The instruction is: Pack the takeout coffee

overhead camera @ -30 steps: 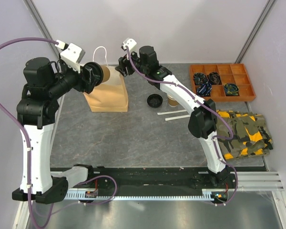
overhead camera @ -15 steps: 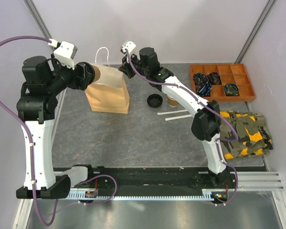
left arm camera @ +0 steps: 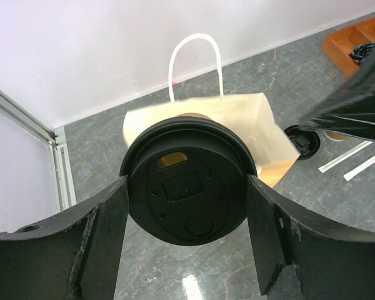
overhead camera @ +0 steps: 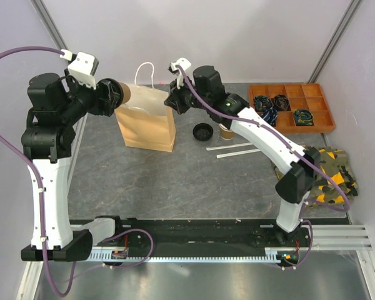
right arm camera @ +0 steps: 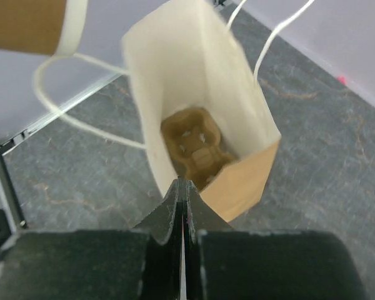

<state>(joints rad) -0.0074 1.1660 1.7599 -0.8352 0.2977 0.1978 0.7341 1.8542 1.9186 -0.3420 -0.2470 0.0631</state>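
Note:
My left gripper (overhead camera: 110, 97) is shut on a tan takeout coffee cup (overhead camera: 122, 94) with its black lid on, held sideways just left of the tall paper bag (overhead camera: 147, 122). In the left wrist view the lid (left arm camera: 194, 150) fills the gap between the fingers, in front of the bag (left arm camera: 265, 119). My right gripper (overhead camera: 174, 104) is shut on the bag's right rim (right arm camera: 194, 181). The bag mouth gapes open and a brown pulp carrier (right arm camera: 194, 147) lies at the bottom. A second open cup (overhead camera: 227, 130) stands on the table beside a loose black lid (overhead camera: 203, 132).
Two white sticks (overhead camera: 228, 150) lie in front of the open cup. An orange compartment tray (overhead camera: 292, 106) with dark small items stands at the back right. A camouflage cloth (overhead camera: 325, 172) lies at the right edge.
My right gripper has shut on the bag's rim and drawn it to the right, standing the bag more upright. The left arm has swung the cup slightly left.

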